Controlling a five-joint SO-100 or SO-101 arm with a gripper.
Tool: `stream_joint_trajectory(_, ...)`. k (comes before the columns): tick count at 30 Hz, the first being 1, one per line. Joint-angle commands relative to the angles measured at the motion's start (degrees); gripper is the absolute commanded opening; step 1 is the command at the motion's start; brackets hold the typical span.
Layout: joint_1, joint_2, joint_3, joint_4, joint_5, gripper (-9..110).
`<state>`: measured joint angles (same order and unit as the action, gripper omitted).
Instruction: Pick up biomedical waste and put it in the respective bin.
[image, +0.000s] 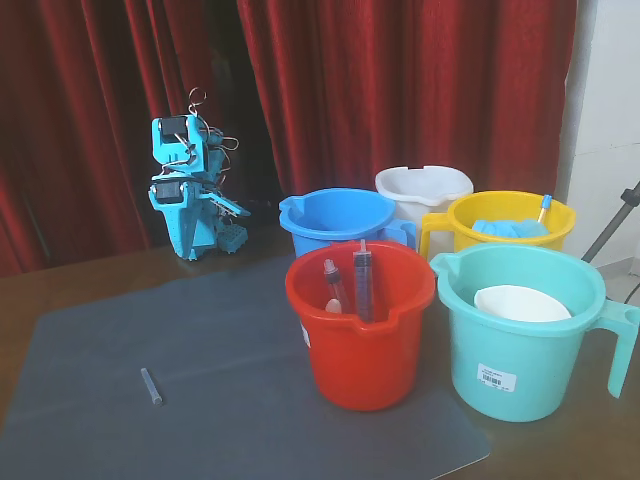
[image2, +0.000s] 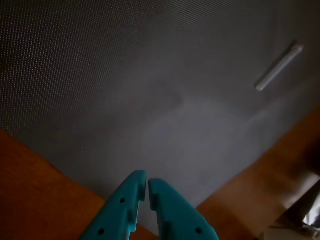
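The biomedical waste (image: 151, 386) is a thin translucent grey-blue tube lying on the grey mat (image: 230, 380) near its front left. In the wrist view the tube (image2: 279, 66) lies at the upper right, far from my gripper (image2: 147, 181). The teal gripper enters from the bottom edge with its two fingers pressed together and nothing between them. In the fixed view the teal arm (image: 190, 190) sits folded at the back left by the red curtain, well away from the tube.
Several bins stand at the right: red (image: 360, 325) with two dark-red syringes (image: 362, 282), blue (image: 338, 218), white (image: 423, 188), yellow (image: 510, 222) and turquoise (image: 525, 330). Brown table (image: 80, 280) surrounds the mat. A tripod leg (image: 612, 225) stands at far right.
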<state>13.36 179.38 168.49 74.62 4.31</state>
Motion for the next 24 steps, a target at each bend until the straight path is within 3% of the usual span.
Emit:
stream_joint_trajectory(1,-0.09,0.09,-0.97,0.18,-0.18,0)
stream_joint_trajectory(19,0.26,0.35,-0.79,-0.44,0.44,0)
stream_joint_trajectory(24,2.55,0.09,-0.35,-17.84,3.52,0)
